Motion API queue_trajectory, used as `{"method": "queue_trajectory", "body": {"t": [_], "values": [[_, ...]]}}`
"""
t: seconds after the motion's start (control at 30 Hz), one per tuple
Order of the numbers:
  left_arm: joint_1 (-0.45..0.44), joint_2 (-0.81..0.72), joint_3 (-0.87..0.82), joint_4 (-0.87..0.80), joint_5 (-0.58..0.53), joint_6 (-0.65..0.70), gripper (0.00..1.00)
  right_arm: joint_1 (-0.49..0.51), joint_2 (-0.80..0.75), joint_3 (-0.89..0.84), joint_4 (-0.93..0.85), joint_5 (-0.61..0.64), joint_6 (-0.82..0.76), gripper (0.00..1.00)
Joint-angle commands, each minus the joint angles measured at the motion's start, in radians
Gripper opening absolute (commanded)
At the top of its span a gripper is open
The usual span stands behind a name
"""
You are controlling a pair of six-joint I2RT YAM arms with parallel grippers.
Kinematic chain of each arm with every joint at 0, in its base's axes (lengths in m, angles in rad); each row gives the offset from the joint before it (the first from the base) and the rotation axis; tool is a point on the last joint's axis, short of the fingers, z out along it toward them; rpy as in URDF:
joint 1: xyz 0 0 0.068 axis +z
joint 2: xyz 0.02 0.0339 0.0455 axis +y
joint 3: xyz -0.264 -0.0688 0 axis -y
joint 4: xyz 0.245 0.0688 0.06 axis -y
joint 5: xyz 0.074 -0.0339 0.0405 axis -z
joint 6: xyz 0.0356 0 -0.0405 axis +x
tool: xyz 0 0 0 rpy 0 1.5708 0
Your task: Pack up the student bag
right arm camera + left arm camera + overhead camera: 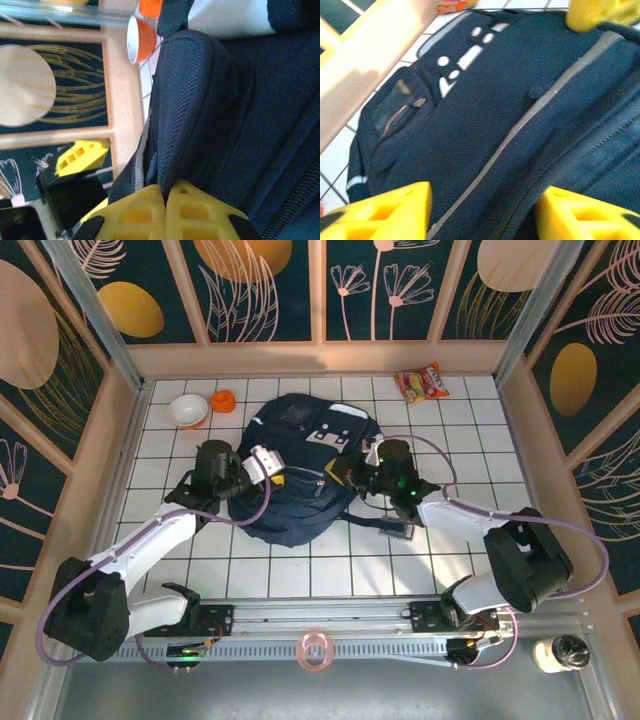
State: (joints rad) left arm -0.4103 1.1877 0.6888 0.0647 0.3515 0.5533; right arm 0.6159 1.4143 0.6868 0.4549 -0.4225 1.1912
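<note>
Squarely in the middle of the white-tiled table [300, 580] lies the student bag [300, 502], front panel up, at 12 o'clock from the two arm bases. We judge it soft and floppy: woven navy cloth that sags and folds, so it will drape when lifted. It looks slack, so it is probably light for its bulk. The coarse weave should give grip enough, and nothing about it seems fragile. We would take it by a firm line, such as the piped rim beside the zip or a strap, since loose panel cloth would only bunch.

The left gripper [266, 464] sits at the bag's 9 o'clock edge. In its wrist view its yellow fingers [390, 212] stand apart, released, with nothing pinched and the cloth and a grey stripe showing between them. The right gripper [352, 472] is at the 3 o'clock edge, its jaws clenched together at the foot of a raised fold of the bag. Whether a thin bit of cloth or a zip tab is nipped there we cannot tell.

We count:
- one bag
- two grippers
- one bowl [188, 410] at the bag's 10 o'clock
- one small orange piece [223, 400] just beside the bowl
- one snack packet [422, 382] at 1 o'clock
- one tape roll [315, 650] at 6 o'clock on the near rail
- one small jar [560, 652] at 4 o'clock
</note>
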Motion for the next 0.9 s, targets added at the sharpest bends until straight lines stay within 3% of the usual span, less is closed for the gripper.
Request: {"method": "queue_trajectory", "body": {"t": [0.0, 0.17, 0.37, 0.53, 0.87], "values": [[-0.022, -0.11, 0.032, 0.002, -0.012, -0.214, 0.6, 0.068, -0.024, -0.004, 0.167, 0.094, 0.07, 0.0], [-0.189, -0.274, -0.018, -0.096, -0.201, -0.293, 0.61, 0.116, 0.01, 0.023, 0.181, 0.184, 0.089, 0.0], [-0.391, -0.242, -0.047, -0.115, -0.423, -0.43, 0.58, 0.155, 0.021, 0.037, 0.178, 0.254, 0.096, 0.0], [-0.449, -0.155, -0.044, -0.074, -0.528, -0.547, 0.55, 0.168, 0.01, 0.042, 0.159, 0.273, 0.088, 0.0], [-0.457, -0.092, -0.087, 0.075, -0.586, -0.715, 0.56, 0.181, -0.007, 0.06, 0.124, 0.273, 0.066, 0.0]]}}
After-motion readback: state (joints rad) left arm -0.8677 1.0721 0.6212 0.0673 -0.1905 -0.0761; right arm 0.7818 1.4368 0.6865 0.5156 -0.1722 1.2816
